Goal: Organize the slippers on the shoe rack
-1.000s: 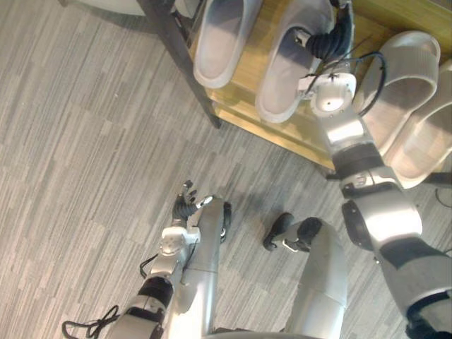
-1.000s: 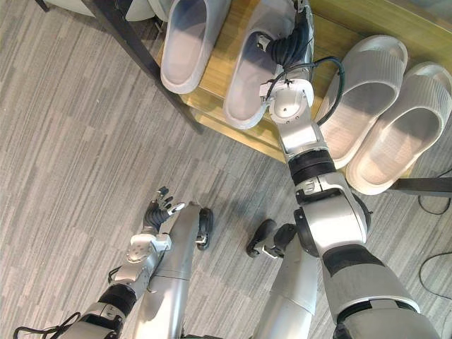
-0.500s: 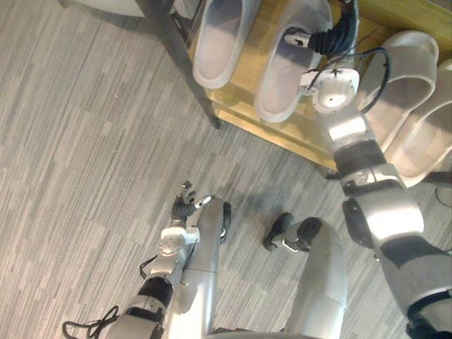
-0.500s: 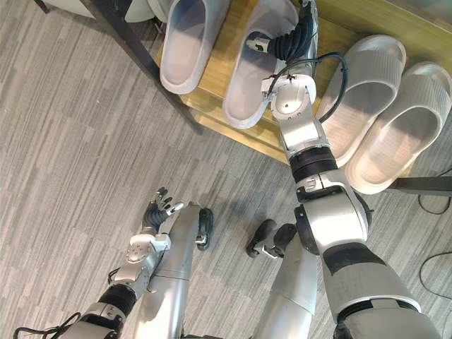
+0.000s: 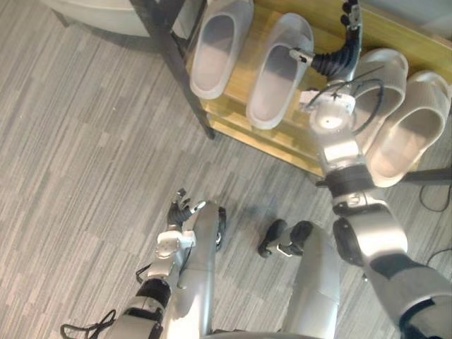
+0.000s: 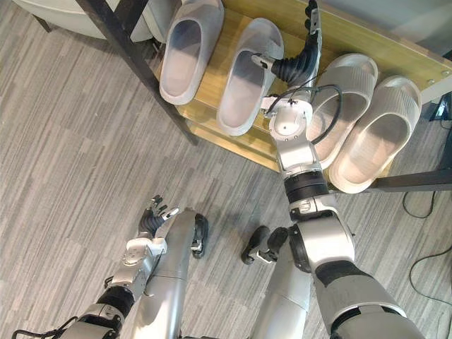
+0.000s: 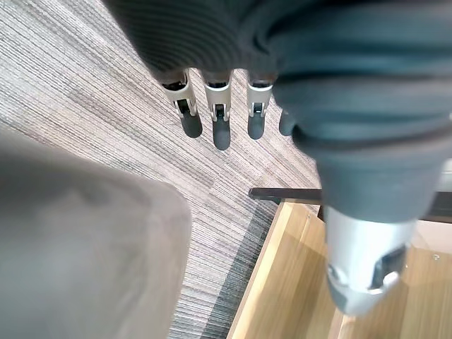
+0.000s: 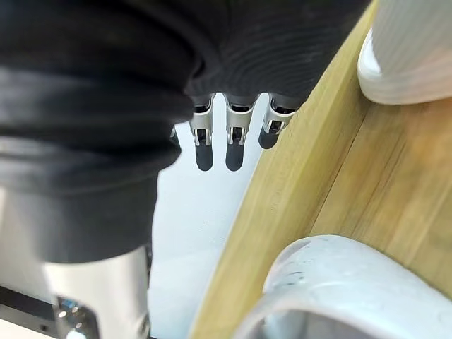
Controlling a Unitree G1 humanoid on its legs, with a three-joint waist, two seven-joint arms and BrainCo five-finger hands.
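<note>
- My left hand [image 6: 152, 215] is the nearest thing. It hangs low at my side above the floor with its fingers [image 7: 220, 126] straight, loose and a bit apart, and nothing in it.
- The floor [image 6: 70, 141] under it is grey carpet with a fine streaky stripe, and it looks flat and short-piled.
- Further out is the shoe rack [image 6: 208, 116]. It's a light wood shelf, smooth with a faint grain, sitting on a dark frame [image 6: 134, 63] of straight bars.
- Four slippers [image 5: 215, 49] sit on that shelf. They're all pale grey-white, chunky moulded slides with rounded edges and a wide band over the toe end. The heels point my way and stick out past the shelf's front edge.
- The left pair [image 6: 185, 49] lies close side by side. The right pair [image 6: 378, 134] is angled off to my right, with its two slippers pressed up against each other.
- My right hand [image 6: 302, 56] is stretched out over the shelf in the gap between the two pairs. Its fingers [image 8: 233, 145] are straight and apart, and it holds nothing.
- The thumb [image 6: 263, 62] sticks out sideways over the rim of the inner slipper [image 6: 247, 74] of the left pair. I honestly can't tell if it touches.
- In the right wrist view the fingertips reach past the shelf's far wooden edge, and a rounded slipper rim sits just beside the wrist.
</note>
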